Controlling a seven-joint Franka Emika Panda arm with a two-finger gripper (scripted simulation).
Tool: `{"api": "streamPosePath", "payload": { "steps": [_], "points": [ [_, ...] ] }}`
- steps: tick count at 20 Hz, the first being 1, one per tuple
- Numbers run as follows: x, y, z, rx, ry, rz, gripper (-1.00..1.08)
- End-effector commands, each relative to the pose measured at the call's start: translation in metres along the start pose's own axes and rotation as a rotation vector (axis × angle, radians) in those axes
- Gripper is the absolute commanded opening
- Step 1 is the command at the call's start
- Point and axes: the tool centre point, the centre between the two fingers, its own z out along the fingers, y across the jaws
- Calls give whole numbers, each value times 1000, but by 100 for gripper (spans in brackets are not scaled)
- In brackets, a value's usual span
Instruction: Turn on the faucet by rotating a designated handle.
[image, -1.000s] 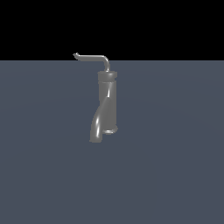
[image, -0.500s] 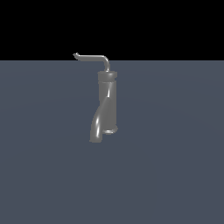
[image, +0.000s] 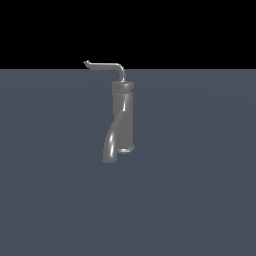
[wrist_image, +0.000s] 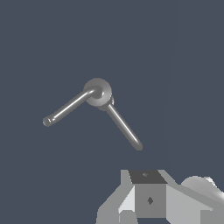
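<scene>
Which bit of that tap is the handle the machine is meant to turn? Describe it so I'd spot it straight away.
Find the faucet, a dark glossy upright cylinder standing alone on the grey floor. From its cap rises the handle, a thin grey rod that bends and runs level toward the exterior view's left, ending in a small upturned hook. Unlike the thick spout curving down near the base, it is slender and sits at the very top.

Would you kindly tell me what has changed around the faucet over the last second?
Nothing visibly changed in the exterior view: the faucet stands in the same spot, its handle points toward the exterior view's left as before, and no arm has entered that view.
</scene>
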Motion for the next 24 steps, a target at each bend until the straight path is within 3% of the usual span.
{"api": "streamPosePath", "payload": {
  "steps": [1, 24],
  "points": [
    [6, -11, 6, 0, -1, 61, -100],
    [54, -106, 84, -7, -2, 605, -100]
  ]
}}
